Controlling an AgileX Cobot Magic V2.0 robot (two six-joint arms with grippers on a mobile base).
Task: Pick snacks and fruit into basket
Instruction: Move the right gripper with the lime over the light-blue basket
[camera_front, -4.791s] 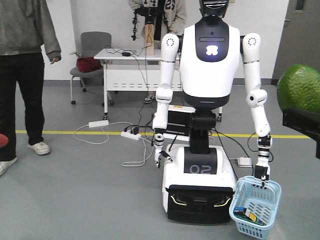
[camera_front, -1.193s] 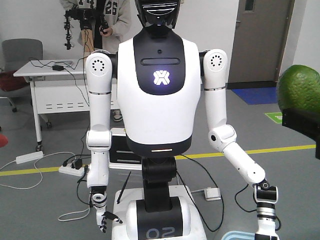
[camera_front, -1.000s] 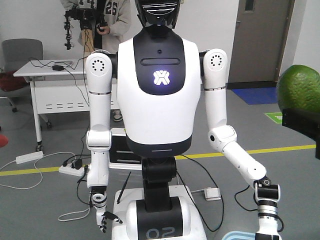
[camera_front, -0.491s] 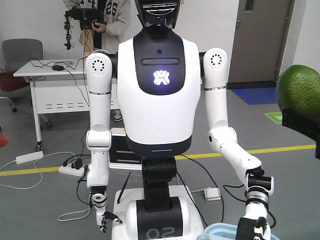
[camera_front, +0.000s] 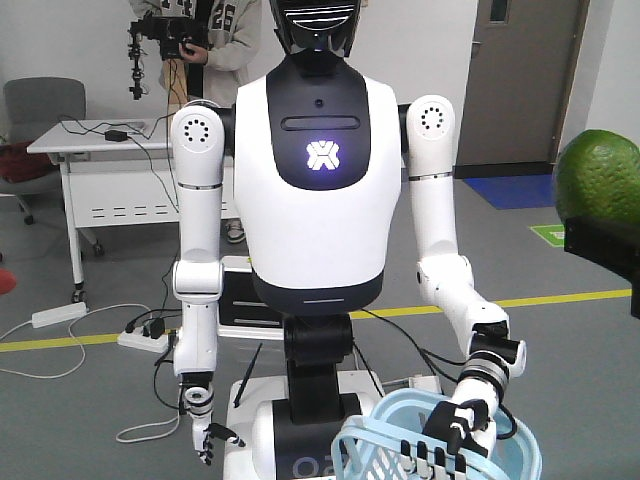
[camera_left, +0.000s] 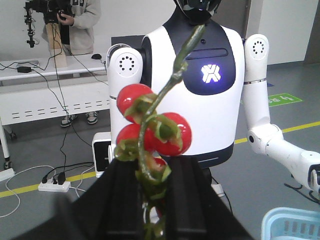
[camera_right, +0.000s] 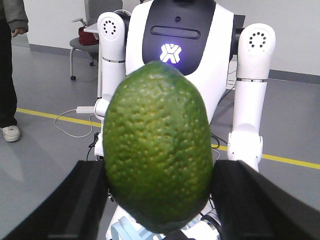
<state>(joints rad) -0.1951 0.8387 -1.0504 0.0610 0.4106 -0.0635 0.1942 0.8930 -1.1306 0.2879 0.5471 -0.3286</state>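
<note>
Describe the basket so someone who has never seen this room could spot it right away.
Find the big white robot with the glowing logo on its chest, standing in the middle of the room. Follow its bent arm down to the hand low in the front view. The basket hangs there: pale blue plastic with lattice sides, the only blue openwork thing near the robot's base.

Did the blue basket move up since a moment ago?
Yes. The basket rose from the bottom edge, up past the white robot's base, lifted by that robot's hand.

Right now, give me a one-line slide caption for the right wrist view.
Right gripper holds the pebbly green fruit between its black fingers, facing a white humanoid robot.
</note>
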